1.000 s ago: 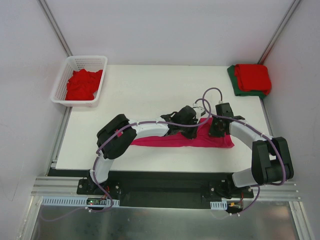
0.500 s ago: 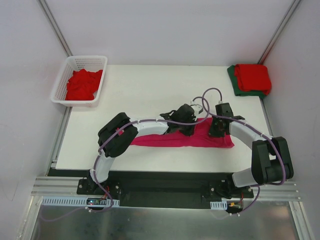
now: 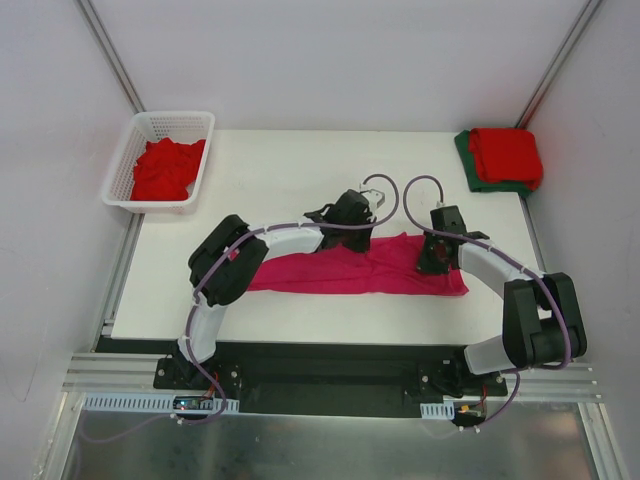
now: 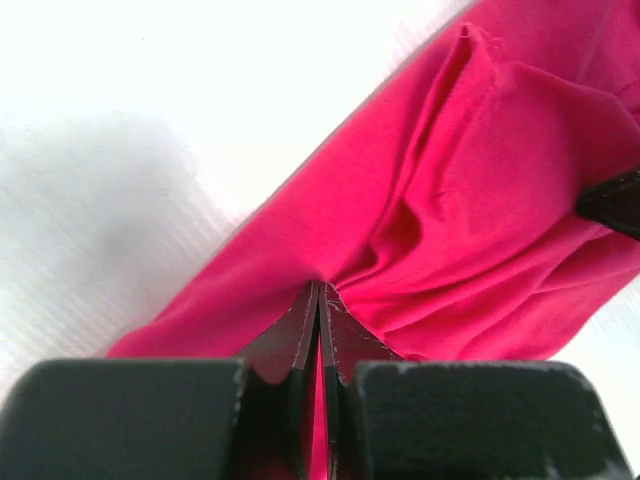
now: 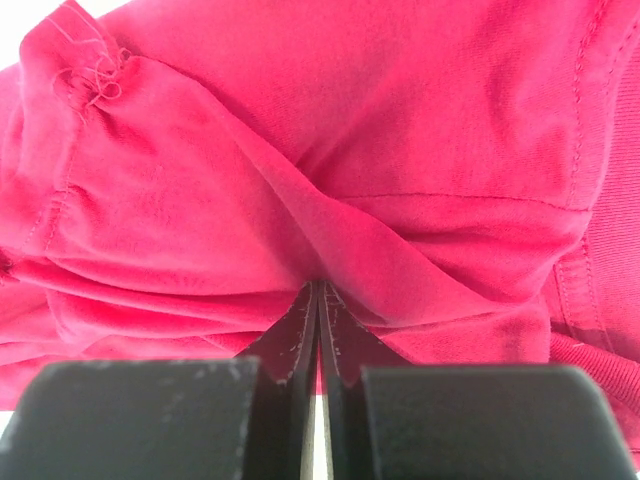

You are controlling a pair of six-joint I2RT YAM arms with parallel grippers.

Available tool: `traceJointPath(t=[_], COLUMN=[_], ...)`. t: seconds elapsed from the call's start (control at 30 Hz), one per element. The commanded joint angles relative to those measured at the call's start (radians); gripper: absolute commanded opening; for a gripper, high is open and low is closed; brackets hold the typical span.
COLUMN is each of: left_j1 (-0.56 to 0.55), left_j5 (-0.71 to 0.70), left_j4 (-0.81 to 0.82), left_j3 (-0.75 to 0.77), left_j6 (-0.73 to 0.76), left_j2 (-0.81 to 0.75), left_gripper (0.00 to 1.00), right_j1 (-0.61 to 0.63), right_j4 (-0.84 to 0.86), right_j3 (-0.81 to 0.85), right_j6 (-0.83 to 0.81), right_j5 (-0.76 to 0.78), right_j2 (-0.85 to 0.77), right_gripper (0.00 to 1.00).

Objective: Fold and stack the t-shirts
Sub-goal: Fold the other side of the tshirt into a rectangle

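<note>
A magenta-pink t-shirt [image 3: 350, 272] lies as a long folded band across the near middle of the white table [image 3: 280, 180]. My left gripper [image 3: 352, 232] is at the band's far edge, shut and empty, sliding over the cloth [image 4: 420, 240]. My right gripper [image 3: 432, 262] is over the band's right part, shut on a fold of the same shirt [image 5: 300, 180]. A folded red t-shirt [image 3: 506, 153] rests on a dark green one [image 3: 468, 160] at the far right corner. More red t-shirts [image 3: 165, 168] lie crumpled in the basket.
The white lattice basket [image 3: 143, 128] stands at the table's far left corner. Grey walls close in the table on three sides. Purple cables loop above both wrists.
My left gripper has slid over the shirt away from me and to the left, and the band lies much as before. The right gripper has stayed in place.
</note>
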Motion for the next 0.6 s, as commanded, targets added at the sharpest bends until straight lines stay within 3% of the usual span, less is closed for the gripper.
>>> traceJointPath(t=[0.0,0.23,0.57], left_j1=[0.021,0.054,0.081], left_j5=[-0.027,-0.065,-0.070], left_j4=[-0.002,-0.019,-0.051], left_j3=[-0.001,-0.035,-0.187], left_j6=[0.035,0.064,0.050], left_j2=[-0.026,-0.121,-0.394], left_gripper=[0.00,0.00,0.00], right_j1=[0.005,0.005,0.005], right_j4=[0.004,0.002,-0.027], right_j3=[0.012,0.013,0.044], right_j6=[-0.009,-0.009,-0.023], right_j5=[-0.003,-0.005,0.005], right_j2=[0.008,0.008,-0.035], right_gripper=[0.01,0.01,0.01])
